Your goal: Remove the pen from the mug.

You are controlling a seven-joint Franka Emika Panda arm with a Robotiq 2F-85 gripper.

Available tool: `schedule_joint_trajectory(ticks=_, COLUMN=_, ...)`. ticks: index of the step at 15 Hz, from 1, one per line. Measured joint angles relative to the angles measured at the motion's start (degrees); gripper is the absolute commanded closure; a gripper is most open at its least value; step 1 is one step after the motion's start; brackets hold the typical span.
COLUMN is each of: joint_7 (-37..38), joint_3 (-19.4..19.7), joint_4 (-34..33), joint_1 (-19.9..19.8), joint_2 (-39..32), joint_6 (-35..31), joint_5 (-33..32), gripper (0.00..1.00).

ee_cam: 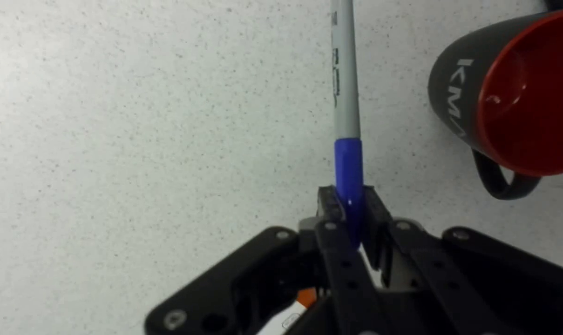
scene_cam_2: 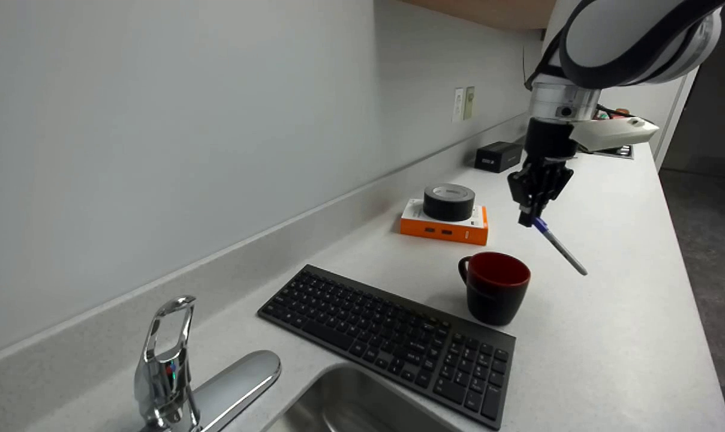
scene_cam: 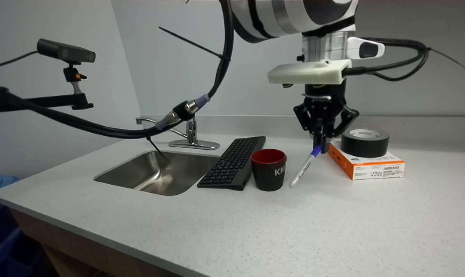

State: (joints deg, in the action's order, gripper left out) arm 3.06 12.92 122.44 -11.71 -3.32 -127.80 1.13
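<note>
The pen has a grey-white barrel and a blue cap. My gripper is shut on the pen by its cap, and the barrel points down at a slant. In the wrist view the cap sits between the two fingertips, with the pen reaching up out of the frame. The black mug with a red inside stands upright on the counter. The pen is outside the mug, beside it and apart. The mug and the pen also show in an exterior view, with the gripper above the counter.
A black keyboard lies beside the mug, next to the sink and faucet. A white and orange box with a black tape roll on it stands near the wall. A dark box stands farther along the counter.
</note>
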Motion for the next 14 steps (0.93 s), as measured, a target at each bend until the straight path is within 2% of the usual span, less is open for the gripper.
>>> schedule_joint_trajectory(ticks=8, joint_7=0.5, joint_3=0.1, joint_4=-4.8, joint_1=-0.2, joint_2=-10.9, joint_6=0.0, joint_5=0.0, gripper=0.96)
schedule_joint_trajectory(ticks=9, joint_7=0.6, joint_3=0.1, joint_4=-5.4, joint_1=-0.2, joint_2=-11.7, joint_6=0.0, joint_5=0.0, gripper=0.82)
schedule_joint_trajectory(ticks=10, joint_7=0.6, joint_3=0.0, joint_4=-6.0, joint_1=-0.2, joint_2=-12.4, joint_6=0.0, joint_5=0.0, gripper=0.58)
schedule_joint_trajectory(ticks=12, joint_7=0.7, joint_3=0.0, joint_4=-6.9, joint_1=-0.2, joint_2=-13.4, joint_6=0.0, joint_5=-0.1, gripper=0.56)
schedule_joint_trajectory(ticks=14, joint_7=0.8, joint_3=0.0, joint_4=-7.7, joint_1=-0.2, joint_2=-14.0, joint_6=0.0, joint_5=-0.1, gripper=0.42)
